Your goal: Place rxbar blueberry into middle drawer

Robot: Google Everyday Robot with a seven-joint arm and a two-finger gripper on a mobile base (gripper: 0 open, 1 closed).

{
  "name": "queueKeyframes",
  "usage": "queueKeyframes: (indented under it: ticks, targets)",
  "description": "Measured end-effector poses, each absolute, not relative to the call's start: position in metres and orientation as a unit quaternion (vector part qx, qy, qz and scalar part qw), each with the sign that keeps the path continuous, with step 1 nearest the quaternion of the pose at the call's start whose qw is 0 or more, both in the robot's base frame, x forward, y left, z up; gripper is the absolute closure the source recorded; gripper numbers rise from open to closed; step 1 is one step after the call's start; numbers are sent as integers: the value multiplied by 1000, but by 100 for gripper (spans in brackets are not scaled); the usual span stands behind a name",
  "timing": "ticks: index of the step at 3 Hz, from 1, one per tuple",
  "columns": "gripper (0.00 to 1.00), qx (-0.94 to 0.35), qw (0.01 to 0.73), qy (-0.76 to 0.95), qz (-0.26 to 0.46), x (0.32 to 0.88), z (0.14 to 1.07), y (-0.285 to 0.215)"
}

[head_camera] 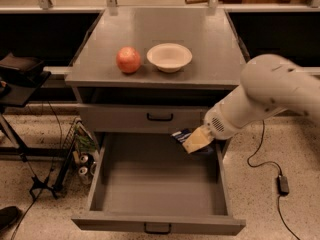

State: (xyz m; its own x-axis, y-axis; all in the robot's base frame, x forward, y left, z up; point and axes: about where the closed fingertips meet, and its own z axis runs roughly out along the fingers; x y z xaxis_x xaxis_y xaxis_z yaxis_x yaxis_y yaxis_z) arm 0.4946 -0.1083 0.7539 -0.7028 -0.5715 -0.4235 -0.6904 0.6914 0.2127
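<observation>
The gripper hangs at the end of the white arm over the rear right corner of the open middle drawer, just below the shut upper drawer. Its tan fingers are clamped on the rxbar blueberry, which sticks out to the left, in the air above the drawer's bare grey floor and not touching it. On the cabinet top, the white bowl shows its pale inside and the front of its outer wall, and the apple stands just beside it.
</observation>
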Motion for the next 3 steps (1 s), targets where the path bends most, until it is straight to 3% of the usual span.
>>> queueKeyframes:
  ticks: [2, 3]
  targets:
    - [100, -360, 135, 902, 195, 512, 644, -80]
    - [100, -355, 82, 905, 217, 534, 574, -60]
